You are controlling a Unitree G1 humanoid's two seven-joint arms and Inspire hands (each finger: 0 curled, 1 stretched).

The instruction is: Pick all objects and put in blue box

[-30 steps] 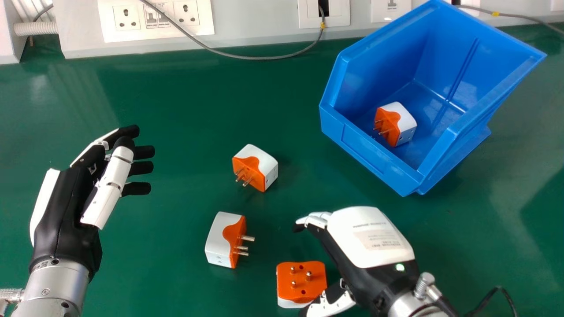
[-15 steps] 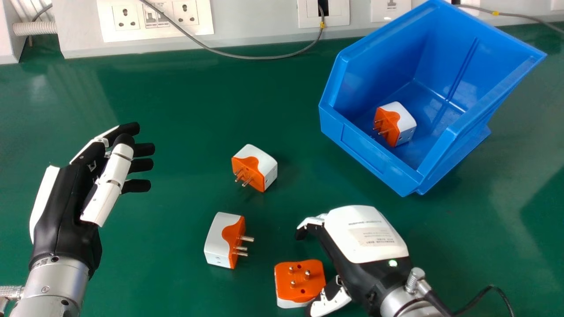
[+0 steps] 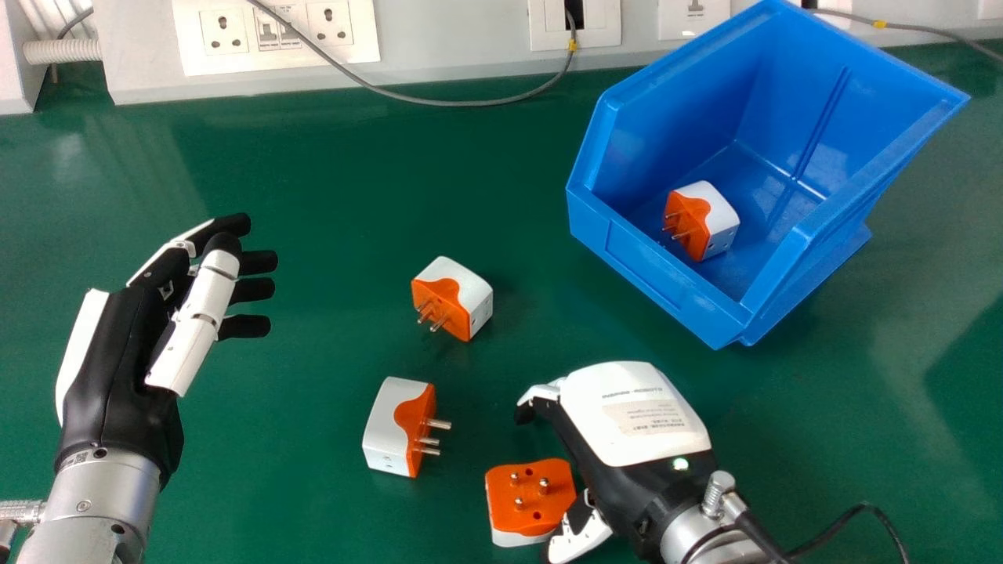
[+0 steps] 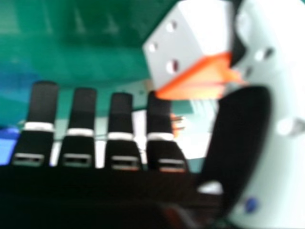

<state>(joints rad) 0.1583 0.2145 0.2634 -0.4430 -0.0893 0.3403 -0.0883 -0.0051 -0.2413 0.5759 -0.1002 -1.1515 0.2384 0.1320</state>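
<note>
Right hand point(image 3: 639, 411) open and wide, by my read: its fingers are relaxed, with a gap between them and the thumb point(image 3: 580, 534). Beyond it, to its right, sits the big blue plastic box point(image 3: 650, 274), one orange-and-white plug adapter point(image 3: 696, 219) inside. Idle at the head view's left is the left hand point(image 3: 117, 368).

What worries me is the close. If I shut with the thumb only on a corner, the block could twist or skid off over the green tabletop point(image 3: 313, 196); if I come in too high, the fingers could close over its top and catch the pins instead of its sides.

My target, a squat orange-faced adapter with a white base point(image 3: 534, 513), lies pins up at the palm's left, just beside the thumb — whether they touch I can't tell. Left of it is a white block adapter with an orange end point(image 3: 392, 423); farther out, another two-tone cube adapter point(image 3: 470, 294). Both look free of the hand — work for later. Smallest are the target's metal pins point(image 3: 544, 487), upright and easily snagged.
</note>
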